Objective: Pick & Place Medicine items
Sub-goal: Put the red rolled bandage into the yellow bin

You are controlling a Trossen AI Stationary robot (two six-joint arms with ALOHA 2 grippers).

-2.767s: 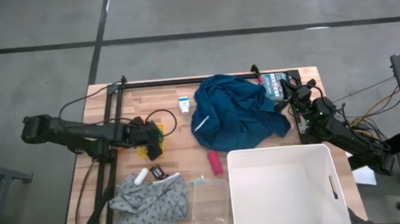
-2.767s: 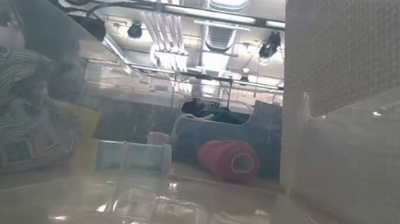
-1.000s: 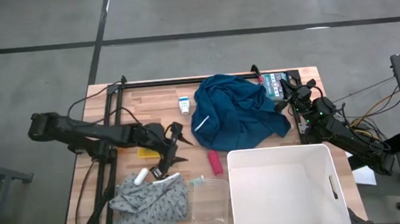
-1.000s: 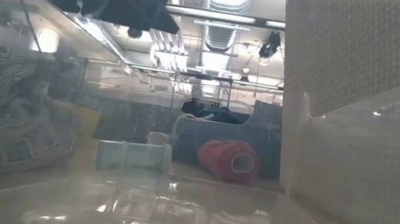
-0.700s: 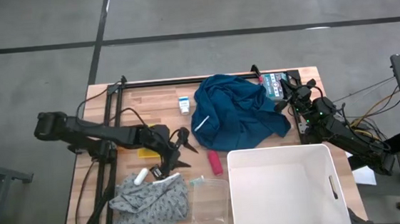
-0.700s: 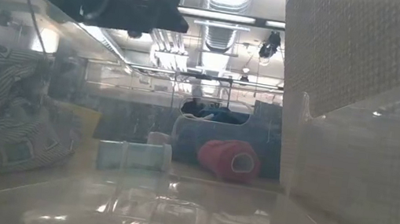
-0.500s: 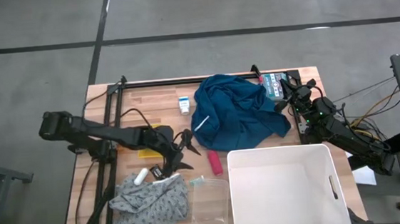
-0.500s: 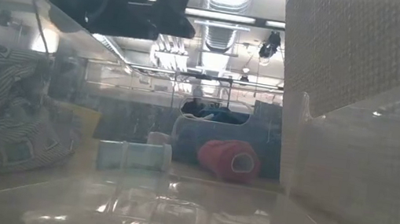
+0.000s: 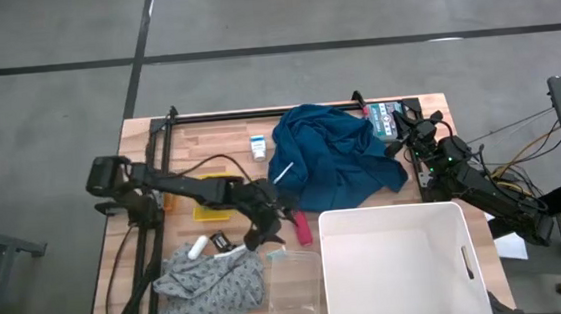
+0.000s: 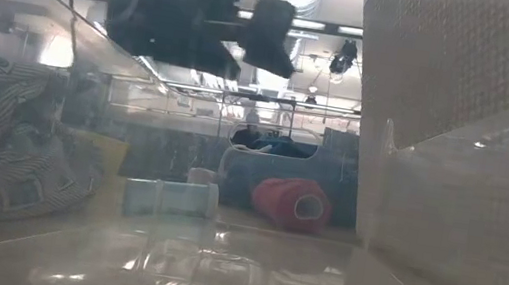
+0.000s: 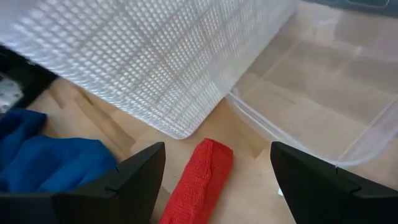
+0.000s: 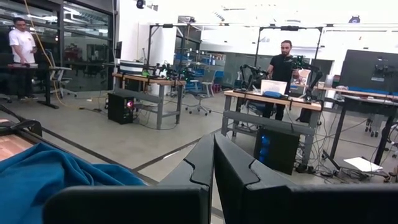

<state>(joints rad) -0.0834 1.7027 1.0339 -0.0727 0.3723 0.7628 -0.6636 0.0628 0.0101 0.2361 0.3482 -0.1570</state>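
Observation:
A small white carton with blue print (image 9: 259,147) lies flat on the wooden table by the blue cloth (image 9: 336,163). A red roll with a knit-like surface (image 9: 301,228) (image 11: 198,179) lies on its side just off the white bin's far left corner. My left gripper (image 9: 278,227) (image 11: 217,152) hangs open above the roll's left side, slanting down, with the roll showing between its fingers and untouched. My right gripper (image 9: 403,122) (image 12: 213,168) rests shut at the table's far right corner, pointing out into the room.
A white mesh-sided bin (image 9: 394,263) fills the near right. A clear plastic container (image 9: 295,276) stands beside it, and a striped grey cloth (image 9: 210,283) is heaped at the near left. A yellow item (image 9: 210,213) and small white and black items (image 9: 207,246) lie under the left arm.
My left gripper has travelled toward the table's right edge, from above the yellow item to beside the red roll. It has risen a little and rolled about its own line. Its fingers have stayed open. Nothing on the table has moved.

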